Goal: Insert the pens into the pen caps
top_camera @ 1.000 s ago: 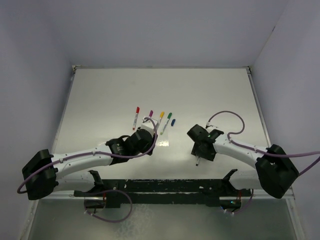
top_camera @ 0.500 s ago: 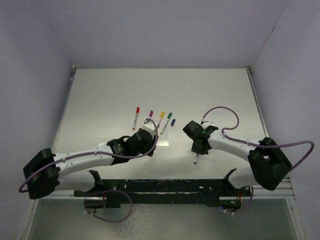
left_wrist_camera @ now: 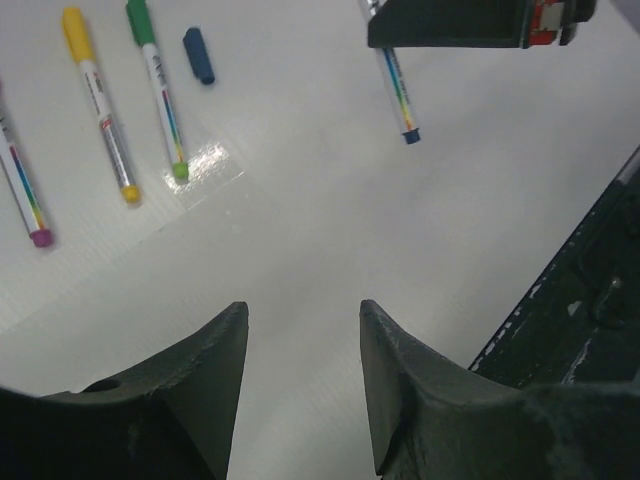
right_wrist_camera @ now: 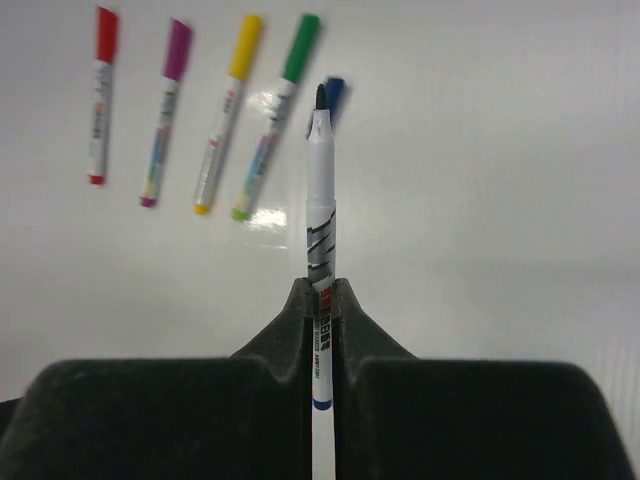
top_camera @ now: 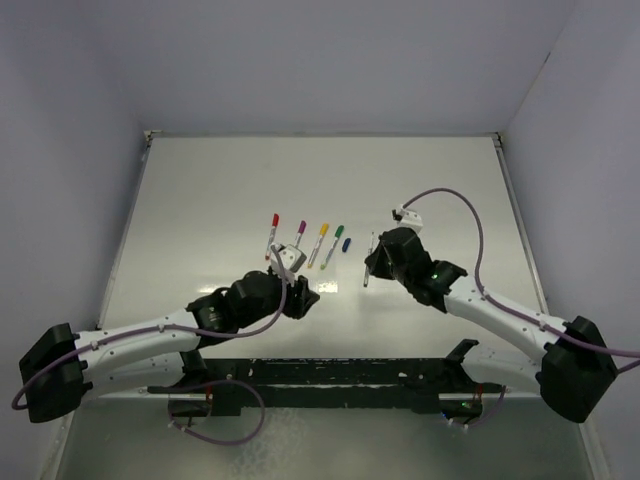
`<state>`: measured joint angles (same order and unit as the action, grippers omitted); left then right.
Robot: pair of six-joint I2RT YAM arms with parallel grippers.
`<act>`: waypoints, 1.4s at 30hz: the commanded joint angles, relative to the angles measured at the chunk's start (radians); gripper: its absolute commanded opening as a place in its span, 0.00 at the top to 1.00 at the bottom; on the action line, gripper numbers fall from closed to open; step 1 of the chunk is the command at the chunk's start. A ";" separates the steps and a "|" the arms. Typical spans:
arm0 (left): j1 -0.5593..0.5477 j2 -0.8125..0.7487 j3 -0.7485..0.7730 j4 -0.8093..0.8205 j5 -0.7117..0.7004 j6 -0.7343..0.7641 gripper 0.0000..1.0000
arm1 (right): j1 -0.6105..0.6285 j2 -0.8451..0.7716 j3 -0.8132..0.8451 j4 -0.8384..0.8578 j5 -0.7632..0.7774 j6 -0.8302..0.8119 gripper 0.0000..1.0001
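Pinching a pen (right_wrist_camera: pixel 319 190) in the right claw (right_wrist_camera: pixel 320 295), pointing its tip lengthwise at the blue cap (right_wrist_camera: pixel 336 91); holding the left claw (left_wrist_camera: pixel 303 335) spread.

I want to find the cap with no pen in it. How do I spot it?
Look at the white table, at the row of four capped pens near its middle. Just right of the green pen, at the row's end, lies the blue cap. It alone is a short stub with no barrel; the right tool holds the uncapped pen.
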<state>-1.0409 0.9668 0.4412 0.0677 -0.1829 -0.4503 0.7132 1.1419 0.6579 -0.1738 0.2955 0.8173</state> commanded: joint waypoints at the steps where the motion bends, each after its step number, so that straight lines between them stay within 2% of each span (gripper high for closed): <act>1: 0.004 -0.073 -0.030 0.246 0.093 0.039 0.48 | 0.001 -0.057 0.001 0.287 -0.027 -0.143 1.00; 5: 0.004 -0.089 -0.061 0.378 0.134 0.040 0.47 | 0.000 -0.076 -0.015 0.448 -0.114 -0.179 1.00; 10: 0.004 -0.037 -0.042 0.435 0.111 0.033 0.47 | 0.000 -0.077 -0.041 0.593 -0.268 -0.195 1.00; 14: 0.006 0.010 -0.032 0.491 0.093 0.021 0.46 | 0.000 -0.075 -0.061 0.679 -0.402 -0.190 1.00; 20: 0.021 0.043 -0.041 0.611 0.091 0.012 0.46 | 0.000 -0.090 -0.102 0.793 -0.523 -0.162 1.00; 25: 0.036 0.029 -0.066 0.683 0.078 -0.005 0.46 | 0.002 -0.115 -0.120 0.813 -0.554 -0.148 1.00; 42: 0.053 0.076 -0.073 0.731 0.068 -0.029 0.47 | 0.003 -0.116 -0.166 0.943 -0.629 -0.062 1.00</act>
<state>-0.9947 1.0286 0.3649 0.7212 -0.1158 -0.4614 0.7132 1.0245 0.4931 0.6724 -0.2955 0.7288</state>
